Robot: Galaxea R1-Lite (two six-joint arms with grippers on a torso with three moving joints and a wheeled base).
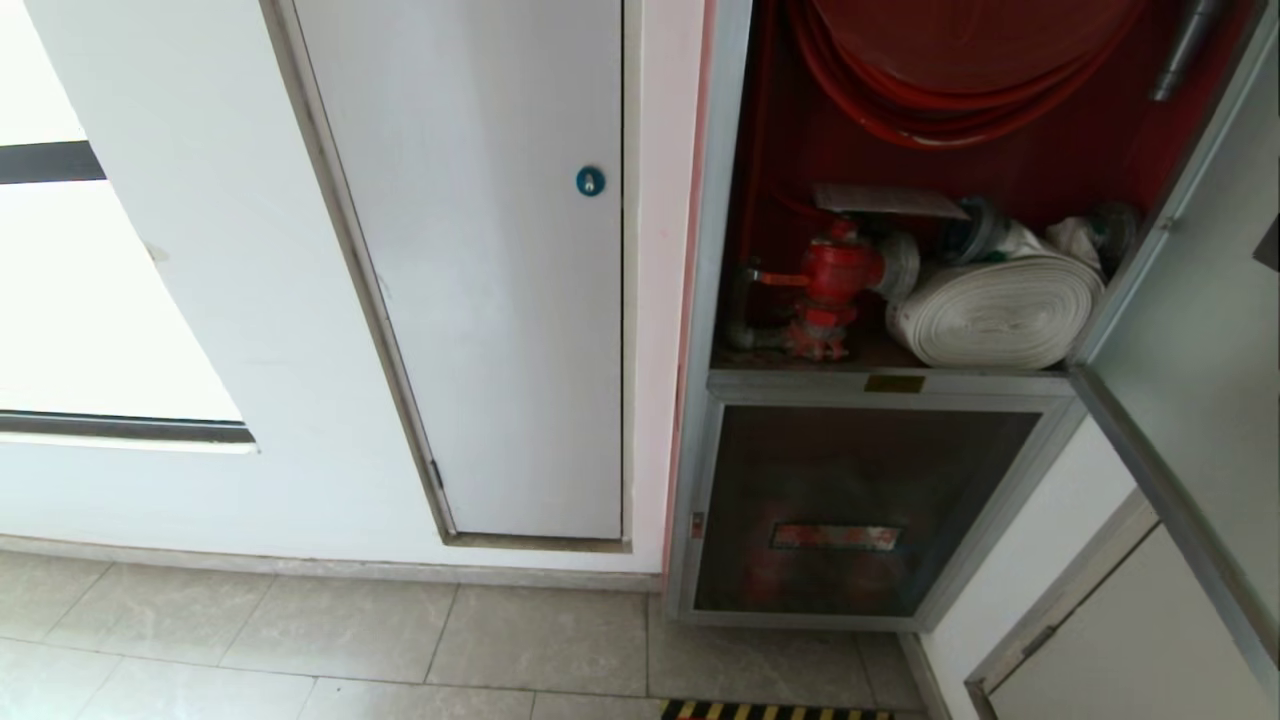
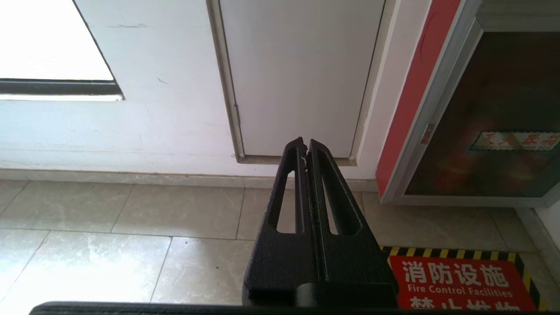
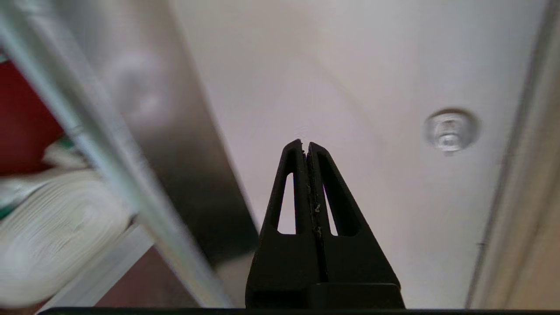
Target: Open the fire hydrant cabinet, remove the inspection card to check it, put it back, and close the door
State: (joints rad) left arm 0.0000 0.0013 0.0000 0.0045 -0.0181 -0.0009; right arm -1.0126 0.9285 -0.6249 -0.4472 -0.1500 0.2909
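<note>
In the head view, the tall silver aluminium-framed fire hydrant cabinet (image 1: 716,300) is standing open at the right, showing its red interior: coils of red hose reel (image 1: 960,90) are hanging above, a red valve (image 1: 830,285) is sitting low at the left, and a white rolled hose (image 1: 1000,310) is lying just beside it. A flat grey sheet (image 1: 885,200) is resting above the valve; whether it is the inspection card cannot be told. The large silver-framed door (image 1: 1190,330) is swinging out at the right edge. Below sits the smaller dark glass panel (image 1: 850,510). Left of the cabinet, a plain white panel door (image 1: 480,270) with a blue round lock (image 1: 590,181) is lying flush in the white wall above grey floor tiles (image 1: 300,640).

In the left wrist view, the black left gripper (image 2: 305,144) is hovering low over the tiles, jaws clenched on nothing, near a red floor sign (image 2: 459,284) edged in yellow and black.

In the right wrist view, the black right gripper (image 3: 305,144) is pointing at a smooth pale panel with a round metal lock (image 3: 450,130), jaws clenched and empty, the blurred door frame and hose beside it.
</note>
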